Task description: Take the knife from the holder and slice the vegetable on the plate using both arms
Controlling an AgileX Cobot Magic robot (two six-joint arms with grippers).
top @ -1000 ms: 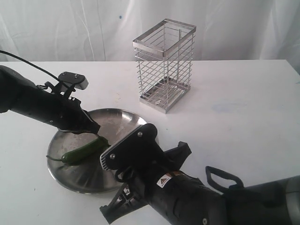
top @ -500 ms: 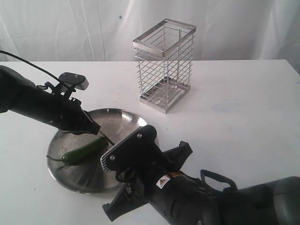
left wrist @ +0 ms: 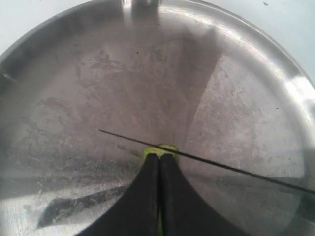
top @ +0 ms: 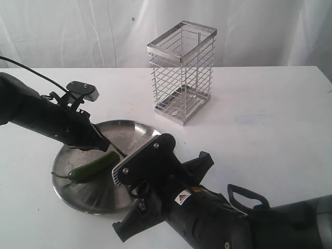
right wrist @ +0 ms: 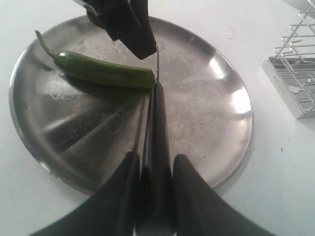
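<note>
Your right gripper (right wrist: 154, 169) has its two black fingers (right wrist: 189, 196) closed on the handle of the slim all-black kitchen knife (right wrist: 156, 123). The knife runs straight out from the gripper, away from the near table edge towards the middle of the plate. It is turned edge-down, so your left wrist view shows the blade only as a thin dark line (left wrist: 206, 160). The blade meets the blunt cut end of the slender dark green chili pepper (right wrist: 106, 73), roughly at right angles to the pepper's length.

The pepper lies in the large round brushed-steel plate (top: 85, 194), on the left half. Its long axis runs from the cut end near the plate's middle out towards the left rim, where its thin curved stem (top: 58, 174) points left.

Your left gripper (right wrist: 129, 27) comes in from the left. Its black fingers (left wrist: 147, 196) are pressed together, with a bit of green showing at their tips right at the cut end, just beside the blade.

The tall chrome wire-grid basket (top: 182, 70) stands upright on the white table (top: 270, 114), far from you and right of the plate, well apart from both grippers.
</note>
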